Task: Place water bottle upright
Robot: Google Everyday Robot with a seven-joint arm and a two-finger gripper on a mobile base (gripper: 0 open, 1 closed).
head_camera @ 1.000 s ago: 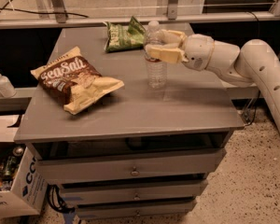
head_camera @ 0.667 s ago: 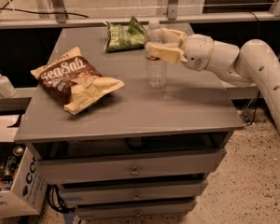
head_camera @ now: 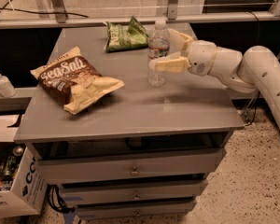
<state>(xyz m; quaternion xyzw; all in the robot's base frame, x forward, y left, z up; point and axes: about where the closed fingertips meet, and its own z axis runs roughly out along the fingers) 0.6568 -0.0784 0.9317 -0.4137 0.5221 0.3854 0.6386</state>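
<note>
The water bottle [head_camera: 157, 76] is clear and ribbed, with a white cap. It stands upright on the grey cabinet top [head_camera: 144, 111], right of the middle. My gripper [head_camera: 162, 49] reaches in from the right at the bottle's mid height. Its cream fingers stand on either side of the bottle, the near finger [head_camera: 170, 64] in front and the far one behind. The jaws look spread a little wider than the bottle, so the gripper is open around it.
A brown Sea Salt chip bag [head_camera: 74, 80] lies on the left of the top. A green snack bag [head_camera: 126, 34] lies at the back. A white pump bottle [head_camera: 1, 82] stands on a ledge at far left, and a cardboard box [head_camera: 14, 185] sits on the floor.
The near finger has moved toward the camera and the gap between the fingers has widened. The bottle stays standing in the same spot.
</note>
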